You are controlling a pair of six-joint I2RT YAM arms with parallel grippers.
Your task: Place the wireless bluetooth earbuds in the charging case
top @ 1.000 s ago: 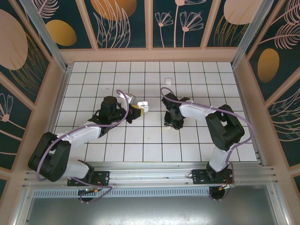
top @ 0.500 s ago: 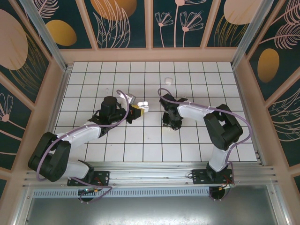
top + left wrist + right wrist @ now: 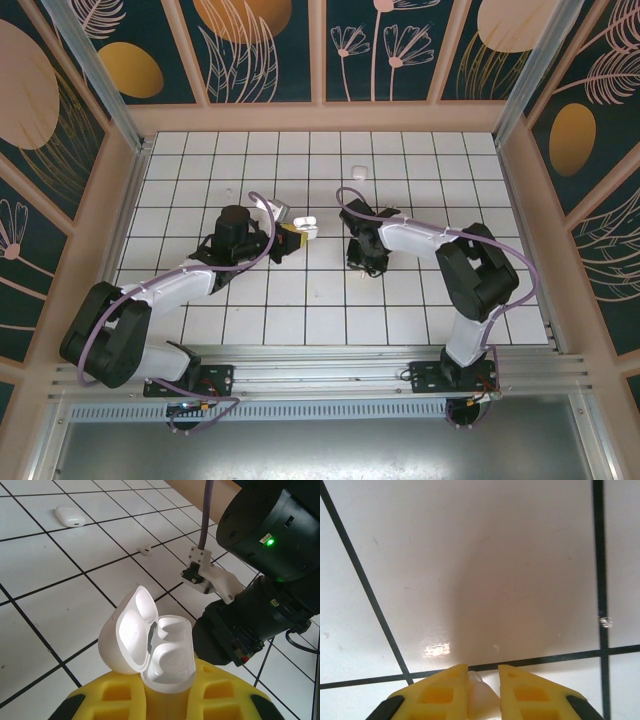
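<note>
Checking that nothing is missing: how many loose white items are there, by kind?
Case: 1
Earbuds: 2
White oblong piece: 1
Total: 4

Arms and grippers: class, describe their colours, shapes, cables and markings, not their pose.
Both have white links and bulky black joints: left arm, right arm. A purple cable runs along each. The fingers are yellow plastic with recessed pockets. A green light glows on one black housing.
</note>
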